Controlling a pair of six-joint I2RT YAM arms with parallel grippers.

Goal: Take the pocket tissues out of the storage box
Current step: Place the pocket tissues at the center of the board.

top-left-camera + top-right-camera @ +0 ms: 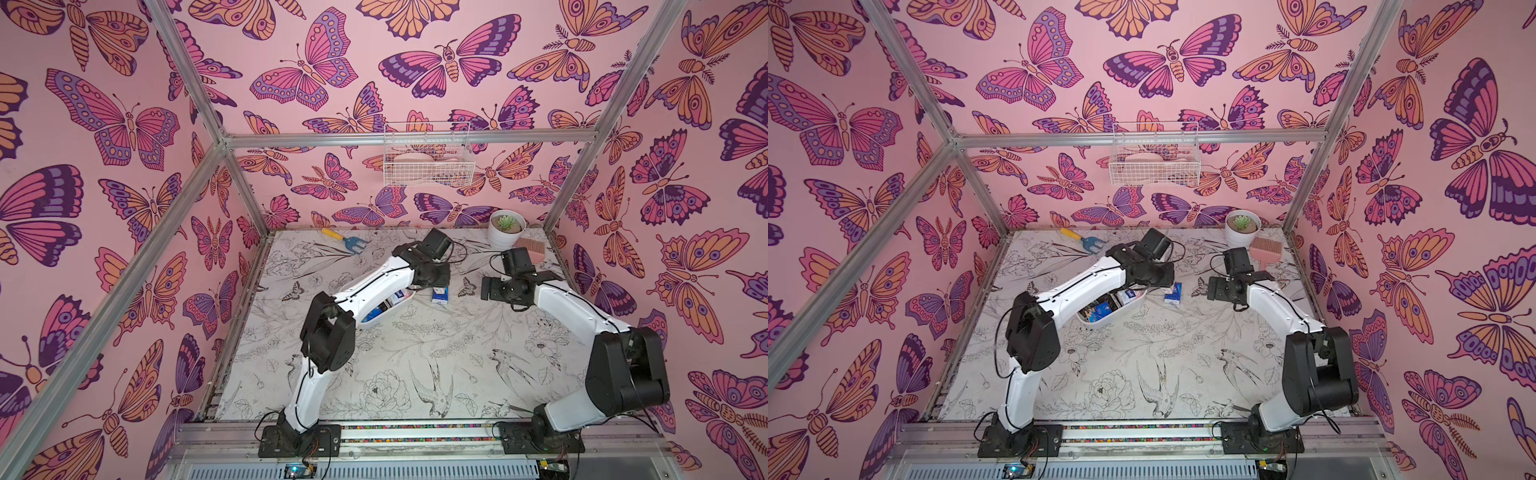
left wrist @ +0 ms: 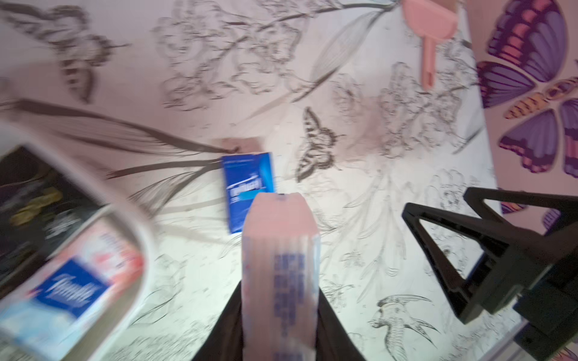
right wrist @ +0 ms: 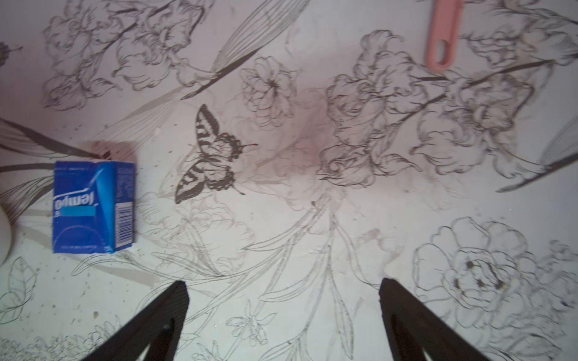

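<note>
The storage box (image 1: 1096, 325) is a white tray lying under my left forearm, and in the left wrist view its rim (image 2: 137, 218) is blurred. Several pocket tissues lie in it, black ones and a white, blue and pink packet (image 2: 72, 281). My left gripper (image 2: 280, 297) is shut on a pale pink packet (image 2: 280, 243), held just outside the box above the table. A blue packet (image 1: 440, 296) (image 3: 93, 206) lies on the table beside the box. My right gripper (image 3: 283, 287) stands open over bare table, to the right of the blue packet, with nothing between its fingers.
A pink brush (image 1: 534, 249) and a white plant pot (image 1: 505, 228) stand at the back right. A blue and yellow garden fork (image 1: 347, 240) lies at the back left. A white wire basket (image 1: 428, 160) hangs on the back wall.
</note>
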